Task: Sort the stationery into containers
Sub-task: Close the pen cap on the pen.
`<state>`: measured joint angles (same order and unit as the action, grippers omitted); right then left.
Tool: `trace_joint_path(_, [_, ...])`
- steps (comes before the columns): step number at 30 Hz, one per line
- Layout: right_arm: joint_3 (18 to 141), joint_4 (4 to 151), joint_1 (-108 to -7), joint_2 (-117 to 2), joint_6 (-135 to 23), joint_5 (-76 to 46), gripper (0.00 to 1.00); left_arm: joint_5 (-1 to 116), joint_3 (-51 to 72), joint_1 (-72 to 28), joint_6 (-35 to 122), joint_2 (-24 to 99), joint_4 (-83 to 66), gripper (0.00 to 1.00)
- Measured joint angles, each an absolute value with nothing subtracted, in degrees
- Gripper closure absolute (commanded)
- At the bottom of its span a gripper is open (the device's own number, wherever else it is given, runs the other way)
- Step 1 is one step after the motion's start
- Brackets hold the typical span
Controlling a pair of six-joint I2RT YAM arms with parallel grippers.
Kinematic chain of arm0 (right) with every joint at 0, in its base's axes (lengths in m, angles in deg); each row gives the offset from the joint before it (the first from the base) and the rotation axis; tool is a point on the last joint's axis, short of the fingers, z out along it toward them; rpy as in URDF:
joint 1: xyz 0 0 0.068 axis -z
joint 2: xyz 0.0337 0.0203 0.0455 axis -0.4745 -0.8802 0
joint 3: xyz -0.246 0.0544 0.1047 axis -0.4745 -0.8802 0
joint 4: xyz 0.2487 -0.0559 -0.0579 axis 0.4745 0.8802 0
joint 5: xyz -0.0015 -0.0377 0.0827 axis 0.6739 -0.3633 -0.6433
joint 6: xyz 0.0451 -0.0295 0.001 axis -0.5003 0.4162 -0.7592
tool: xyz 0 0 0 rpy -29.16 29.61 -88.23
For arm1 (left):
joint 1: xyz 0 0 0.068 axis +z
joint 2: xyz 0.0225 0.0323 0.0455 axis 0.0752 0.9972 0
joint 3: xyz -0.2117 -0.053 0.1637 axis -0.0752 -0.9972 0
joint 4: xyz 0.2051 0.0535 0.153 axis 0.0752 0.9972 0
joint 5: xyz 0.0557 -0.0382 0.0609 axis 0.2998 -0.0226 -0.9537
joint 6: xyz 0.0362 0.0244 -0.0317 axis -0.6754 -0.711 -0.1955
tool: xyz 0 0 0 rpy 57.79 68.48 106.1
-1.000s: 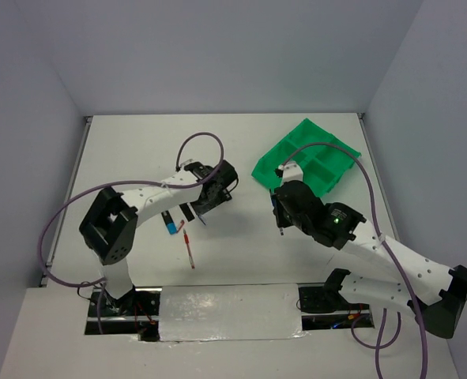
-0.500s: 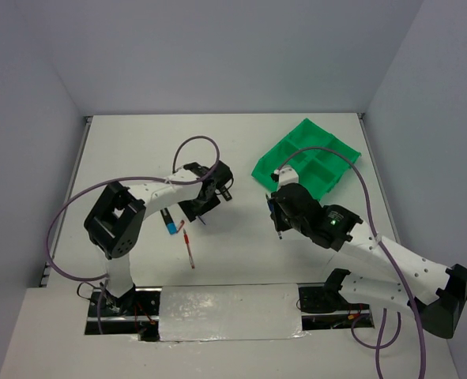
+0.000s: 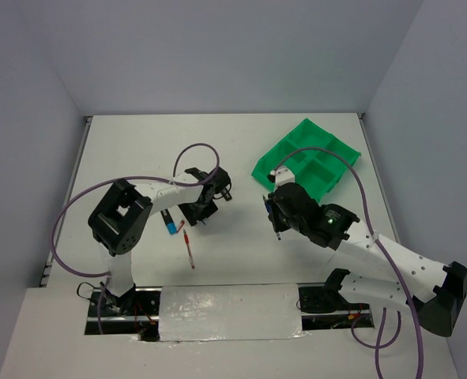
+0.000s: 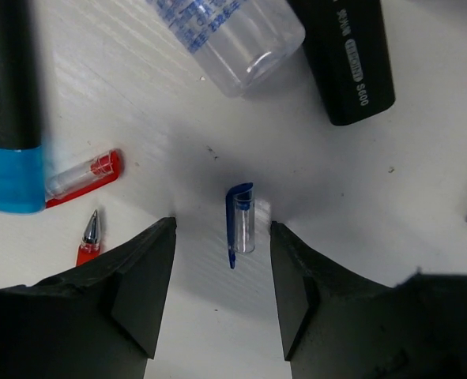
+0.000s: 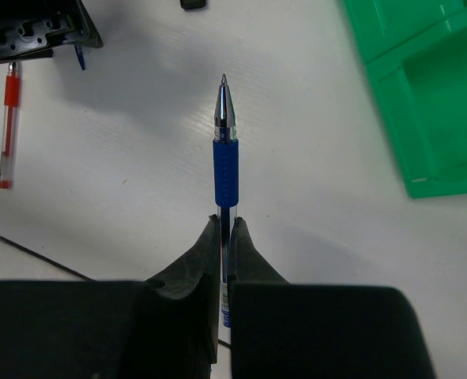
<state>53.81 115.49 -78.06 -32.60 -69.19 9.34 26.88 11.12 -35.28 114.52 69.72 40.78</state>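
Observation:
My left gripper [image 4: 221,237] hangs low over the table with its jaws open. A small blue pen cap [image 4: 241,225] lies just past the fingertips, between them and touching neither. Beyond it lie a clear-blue tube [image 4: 233,35], a black highlighter [image 4: 348,55], a blue-ended highlighter [image 4: 12,103] and a red cap [image 4: 83,175]. From above, the left gripper [image 3: 200,212] is beside the blue-ended highlighter [image 3: 170,223]. My right gripper [image 5: 225,223] is shut on a blue pen [image 5: 225,158], held above the table left of the green tray [image 5: 423,95]. The tray [image 3: 308,158] sits at the far right.
A red pen [image 3: 190,253] lies near the front, below the left gripper, and shows again as the red pen [image 5: 8,126] in the right wrist view. The right gripper [image 3: 276,212] hovers near the tray's near-left corner. Side walls bound the table.
The left gripper has drawn back toward the near left and lower, and its jaws have narrowed around the blue cap's spot. The right gripper with the blue pen has barely moved.

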Motion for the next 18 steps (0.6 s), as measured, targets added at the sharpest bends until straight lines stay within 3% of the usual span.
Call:
trace_joint_path(7, [53.81,115.22,-78.06,-32.71,-68.95,8.82,1.0,28.19,9.57,-34.49,114.57,69.43,38.05,0.57])
trace_joint_path(10, [53.81,115.2,-78.06,-32.71,-68.93,8.6,1.0,28.54,8.69,-34.21,114.42,68.84,37.4,0.71])
trace_joint_path(12, [53.81,115.18,-78.06,-32.69,-68.78,8.32,1.0,28.83,8.06,-34.17,114.28,68.34,36.92,0.94])
trace_joint_path(13, [53.81,115.16,-78.06,-32.69,-68.71,8.12,1.0,29.0,7.8,-34.1,114.02,68.08,36.41,1.0])
trace_joint_path(18, [52.34,112.82,-78.06,-31.31,-68.01,3.81,1.0,29.35,4.76,-34.06,112.05,65.89,32.89,1.0])
